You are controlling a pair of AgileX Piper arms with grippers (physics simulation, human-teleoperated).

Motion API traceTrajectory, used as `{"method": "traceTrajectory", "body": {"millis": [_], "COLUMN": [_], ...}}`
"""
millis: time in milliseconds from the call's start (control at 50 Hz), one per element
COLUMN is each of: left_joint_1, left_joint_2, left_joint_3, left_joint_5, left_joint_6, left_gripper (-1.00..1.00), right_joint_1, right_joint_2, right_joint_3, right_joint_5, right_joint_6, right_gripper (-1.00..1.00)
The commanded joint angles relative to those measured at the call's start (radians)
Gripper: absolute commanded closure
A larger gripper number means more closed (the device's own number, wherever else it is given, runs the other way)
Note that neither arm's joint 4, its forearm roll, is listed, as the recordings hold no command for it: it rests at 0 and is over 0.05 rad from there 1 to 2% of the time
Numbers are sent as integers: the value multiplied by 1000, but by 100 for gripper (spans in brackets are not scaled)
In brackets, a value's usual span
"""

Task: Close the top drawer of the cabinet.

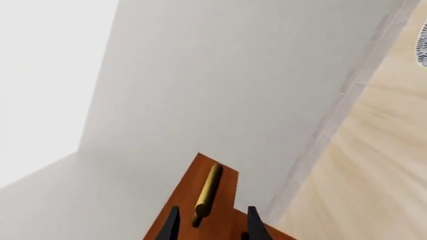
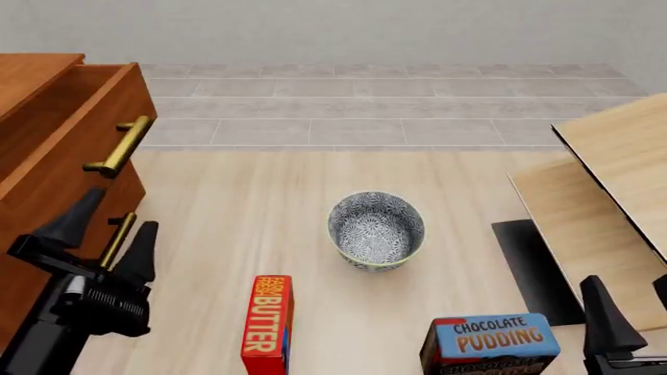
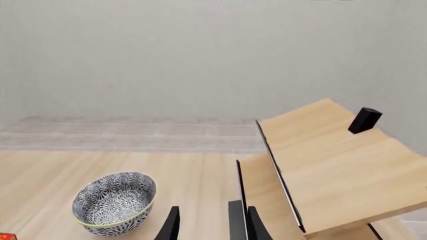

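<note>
The reddish-brown cabinet [image 2: 23,273] stands at the left edge of the front view. Its top drawer [image 2: 65,152] is pulled out, its hollow showing, with a brass bar handle [image 2: 120,146] on its front. My left gripper [image 2: 112,225] is open and empty. It hovers just in front of the cabinet, below that handle and over the second drawer's handle [image 2: 118,239]. In the left wrist view a brass handle [image 1: 207,193] on a red-brown front [image 1: 223,222] lies just ahead of the left gripper [image 1: 213,216]. My right gripper [image 2: 629,295] is open at the near right, far from the cabinet.
A patterned bowl [image 2: 376,230] sits mid-table, with a red butter box [image 2: 268,323] and a chocolate pudding box [image 2: 490,344] nearer me. Pale wood panels [image 2: 615,168] and a dark mat [image 2: 533,269] lie at the right. The right wrist view shows the bowl [image 3: 115,202] and panels [image 3: 333,160].
</note>
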Motion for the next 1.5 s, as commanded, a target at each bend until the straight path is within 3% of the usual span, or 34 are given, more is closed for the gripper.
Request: {"method": "traceTrajectory", "body": {"millis": [20, 500, 680, 1500], "left_joint_1": [-13, 17, 34, 118], "left_joint_2": [35, 76, 85, 113], "left_joint_3": [-41, -112, -132, -149], "left_joint_5": [-8, -8, -8, -8], "left_joint_6": [56, 115, 175, 195], "left_gripper": [-100, -100, -100, -100], "right_joint_1": [2, 10, 9, 3], "right_joint_2": [0, 0, 0, 0], "right_joint_3": [-15, -17, -13, -23], "right_joint_5": [4, 7, 3, 7], "right_joint_6": [5, 8, 10, 10], "right_gripper": [-100, -100, -100, -100]}}
